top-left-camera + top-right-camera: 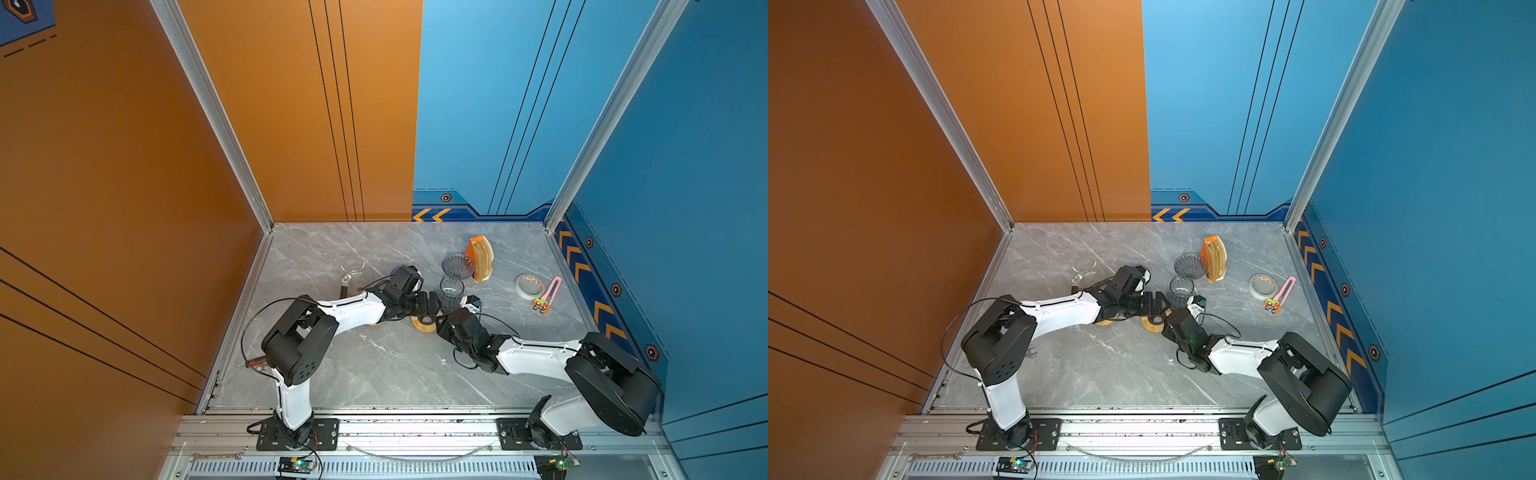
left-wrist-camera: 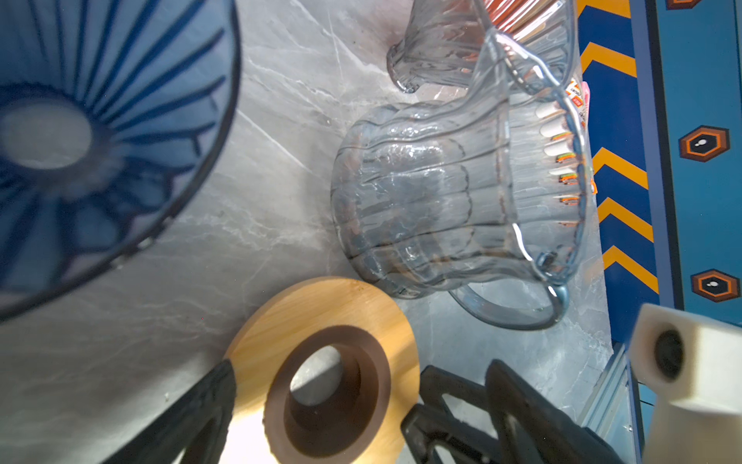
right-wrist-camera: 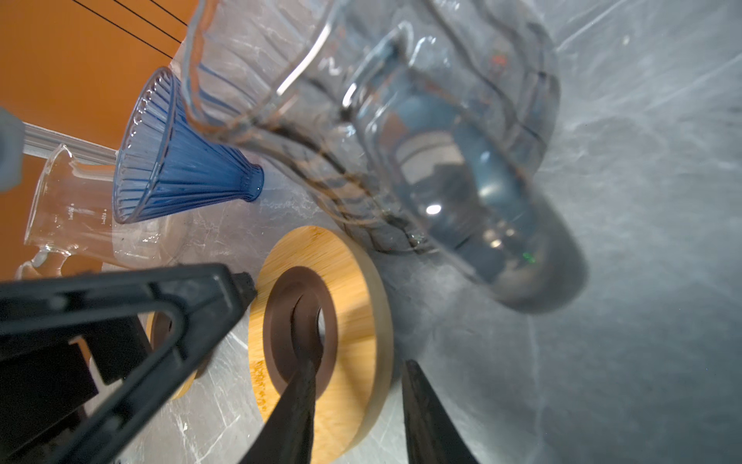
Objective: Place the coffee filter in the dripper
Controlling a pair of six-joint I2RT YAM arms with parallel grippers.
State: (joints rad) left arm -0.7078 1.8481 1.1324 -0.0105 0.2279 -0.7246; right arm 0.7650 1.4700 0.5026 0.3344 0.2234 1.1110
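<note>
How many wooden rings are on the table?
2. One wooden ring sits beside the glass carafe; the second ring is mostly hidden under the left arm.

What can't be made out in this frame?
- Blue dripper: blurred and edge-cut in the left wrist view; mostly behind the left arm in both top views.
- Coffee filters: too small to count in a top view.
- Second wooden ring: behind a finger of the open left pincer, right wrist view.
- Print on the wooden ring at the right pincer: blurred, right wrist view.

bright even light, soft shadows; near blue dripper [image 2: 120,100] is blurred.
</note>
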